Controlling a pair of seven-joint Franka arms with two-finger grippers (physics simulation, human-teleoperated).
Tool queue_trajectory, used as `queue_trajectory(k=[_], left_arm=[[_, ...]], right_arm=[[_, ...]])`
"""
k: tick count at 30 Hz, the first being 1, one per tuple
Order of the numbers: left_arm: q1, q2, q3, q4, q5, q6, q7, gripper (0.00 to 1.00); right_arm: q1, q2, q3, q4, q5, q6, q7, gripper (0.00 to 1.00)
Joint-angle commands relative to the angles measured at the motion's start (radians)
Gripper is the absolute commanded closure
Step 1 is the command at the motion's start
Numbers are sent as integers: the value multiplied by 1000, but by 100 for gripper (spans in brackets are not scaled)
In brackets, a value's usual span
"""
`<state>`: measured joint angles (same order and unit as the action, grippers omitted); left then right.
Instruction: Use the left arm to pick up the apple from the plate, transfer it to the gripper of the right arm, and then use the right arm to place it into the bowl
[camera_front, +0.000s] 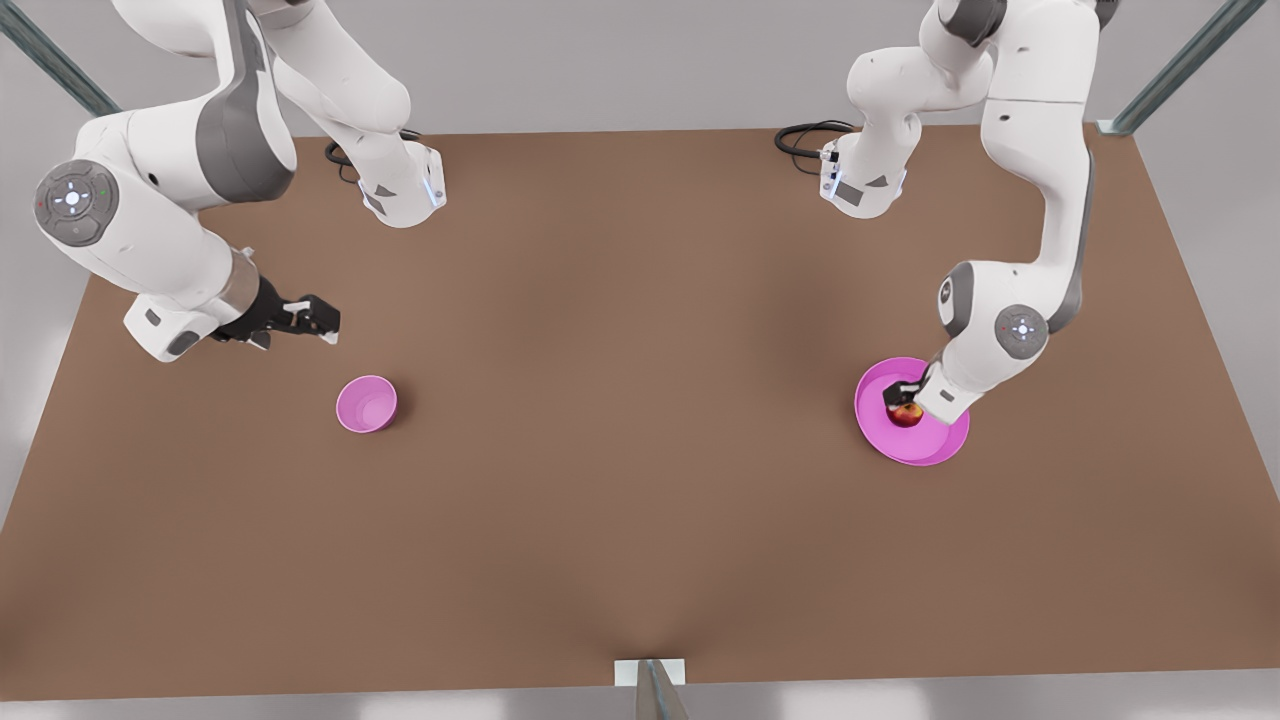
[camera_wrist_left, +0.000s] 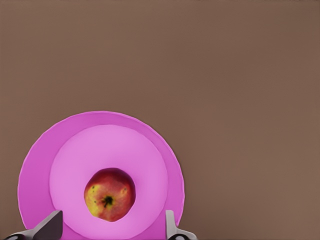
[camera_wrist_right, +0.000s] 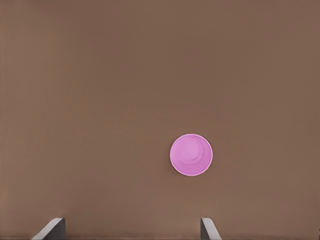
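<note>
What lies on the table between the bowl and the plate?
Nothing: in the front view, bare brown table runs from the bowl to the plate, where the apple sits.

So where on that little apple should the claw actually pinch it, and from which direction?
Probably from straight above, pinching across its round middle. The apple sits stem-up and alone on the plate, so its sides are free. The left gripper is over it, open, one finger on each side. The right gripper waits open near the bowl.
</note>
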<state>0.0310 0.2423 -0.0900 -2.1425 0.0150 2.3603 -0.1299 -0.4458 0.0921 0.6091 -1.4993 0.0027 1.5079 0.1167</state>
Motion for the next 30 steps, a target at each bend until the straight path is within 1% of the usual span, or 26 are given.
queue_trajectory(k=[1,2,3,4,5,6,17,29,30], left_arm=[[12,9,1,-4,2,80,4,0],[17,15,1,-5,2,80,16,0],[20,20,0,-14,2,79,16,0],[20,26,1,-16,2,79,18,0],[21,34,1,-22,2,79,19,0],[21,43,1,-28,2,79,19,0],[30,118,1,-30,3,82,19,0],[47,196,0,0,5,109,19,0],[47,201,0,0,5,109,19,2]], right_arm=[[-24,-3,0,1,-3,-18,-94,0],[-30,-11,-9,2,-9,-18,-92,0],[79,-20,-153,17,-20,-15,-89,0],[290,-20,-399,17,-24,-15,-88,0],[465,-17,-610,17,-23,-3,-92,0],[478,-9,-626,16,-23,6,-92,0],[475,21,-631,21,-23,20,-92,0],[486,14,-618,33,-18,12,-78,0],[486,14,-620,34,-18,12,-78,0]])
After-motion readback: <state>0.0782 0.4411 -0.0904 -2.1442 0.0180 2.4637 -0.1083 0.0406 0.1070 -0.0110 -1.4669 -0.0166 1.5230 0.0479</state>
